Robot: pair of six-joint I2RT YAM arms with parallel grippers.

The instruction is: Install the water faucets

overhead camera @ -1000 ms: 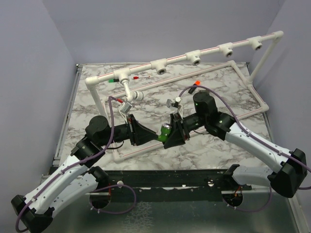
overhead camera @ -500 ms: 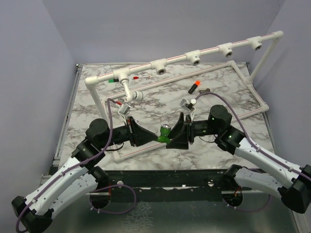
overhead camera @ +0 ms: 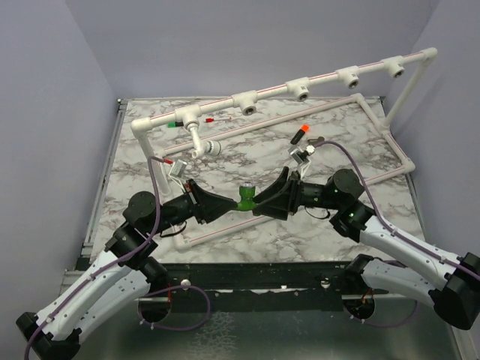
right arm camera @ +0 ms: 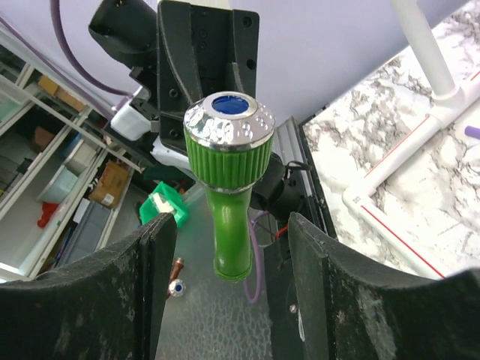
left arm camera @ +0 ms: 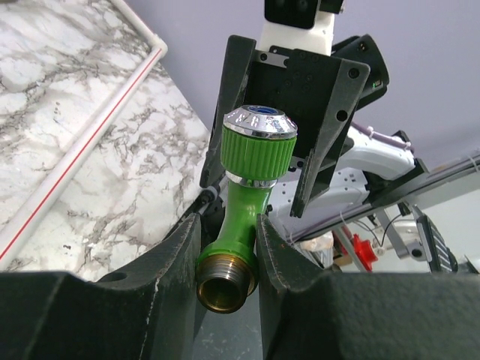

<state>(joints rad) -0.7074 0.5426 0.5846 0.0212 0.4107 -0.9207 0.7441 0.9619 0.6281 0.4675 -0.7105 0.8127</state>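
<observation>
Black left jaws, left of centre in the top view: clamped narrow on the faucet (overhead camera: 244,198). They pinch its green stem just above the brass-coloured threaded end, and the knob points up.

Green faucet, centre of the frame: held in the air above the counter (overhead camera: 352,146), between the two arms. It is not in any socket. The ribbed knob has a silver cap with a blue centre. This grip likely leaves the knob end free for the second arm.

Black right jaws, right of centre: standing wide, one finger on each side of the stem below the knob, with a clear gap on both sides. Nothing is held. The placement suggests a handover that would free the thread for fitting.

Orange-capped piece (overhead camera: 302,133), upper right of centre: lying on the counter. What it is cannot be told.

White pipe frame (overhead camera: 274,91), across the top: tee sockets (overhead camera: 301,91) along the raised rail face forward and look unfilled, so they are probably the install points.
</observation>
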